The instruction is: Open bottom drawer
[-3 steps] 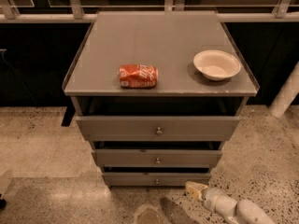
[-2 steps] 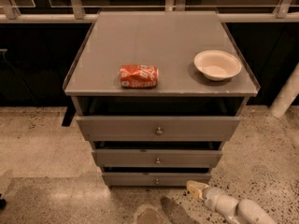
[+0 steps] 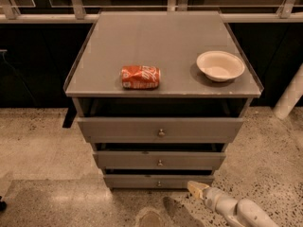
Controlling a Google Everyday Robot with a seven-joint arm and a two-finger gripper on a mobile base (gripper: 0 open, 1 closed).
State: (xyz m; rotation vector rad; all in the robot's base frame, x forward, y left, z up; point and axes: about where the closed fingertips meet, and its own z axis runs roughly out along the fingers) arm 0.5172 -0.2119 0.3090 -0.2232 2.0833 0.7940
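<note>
At lower right, the gripper (image 3: pixel 197 188) sits low over the speckled floor (image 3: pixel 42 145); whether it is open or closed cannot be told. Just left of it, at bottom centre, is the bottom drawer (image 3: pixel 132 181), a narrow grey front with a small round knob (image 3: pixel 158 183). Farther back, a crushed red can (image 3: pixel 140 76) and a white bowl (image 3: pixel 220 65) rest on the cabinet top.

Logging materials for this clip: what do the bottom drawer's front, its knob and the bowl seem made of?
The bottom drawer: matte grey laminate or painted board, flat and grainless. Its knob: likely metal, it glints. The bowl: off-white, thin-rimmed, paper or plastic, unclear which. The gripper hangs low, right of the knob, near the floor.
</note>
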